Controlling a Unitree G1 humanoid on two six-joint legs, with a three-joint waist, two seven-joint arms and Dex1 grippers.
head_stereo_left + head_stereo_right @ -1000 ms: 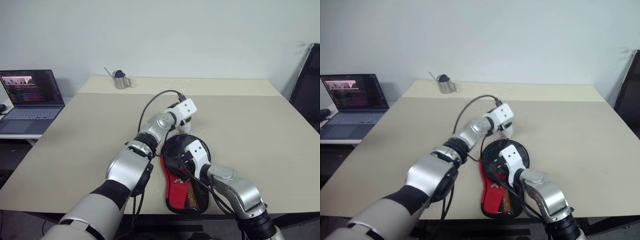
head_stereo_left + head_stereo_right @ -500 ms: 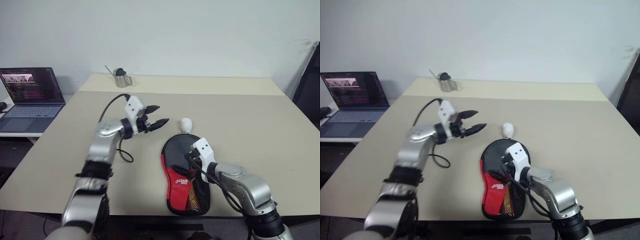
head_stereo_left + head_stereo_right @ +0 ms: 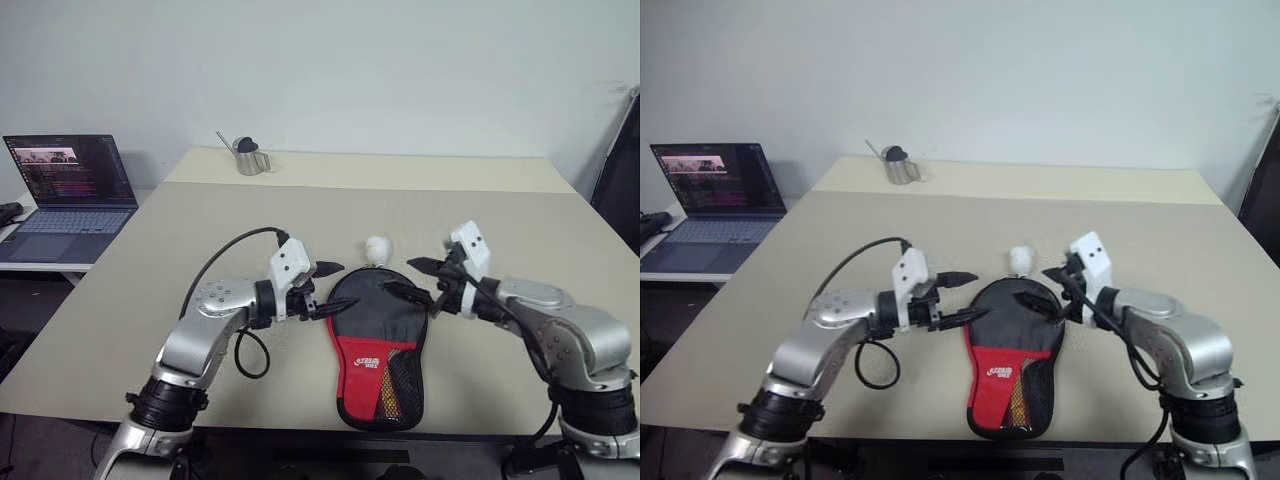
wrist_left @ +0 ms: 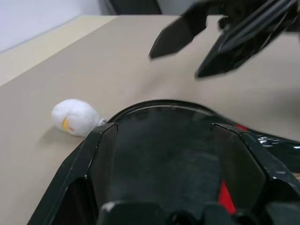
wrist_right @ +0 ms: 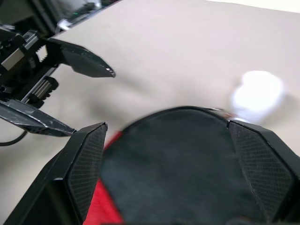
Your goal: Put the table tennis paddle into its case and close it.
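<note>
The counter (image 3: 520, 230) carries the case (image 3: 378, 340) at its near middle, round black end far, red end near you. The laptop (image 3: 70, 185) sits on a separate surface at far left; the metal cup (image 3: 247, 158) stands at the counter's far edge. The small white-and-yellow ball (image 3: 377, 248) lies just beyond the case's round end.

You cannot see the table tennis paddle; judge it as likely already inside the case. You cannot tell from here whether the zip is fully shut. Treat closure as the step in hand: verify the zip before releasing the task.

The left pincer (image 3: 326, 290) hovers beside the case's left shoulder, fingers apart and empty. The right pincer (image 3: 412, 281) hovers at its right shoulder, fingers spread wide and empty. Both arms point inward, toward each other.
</note>
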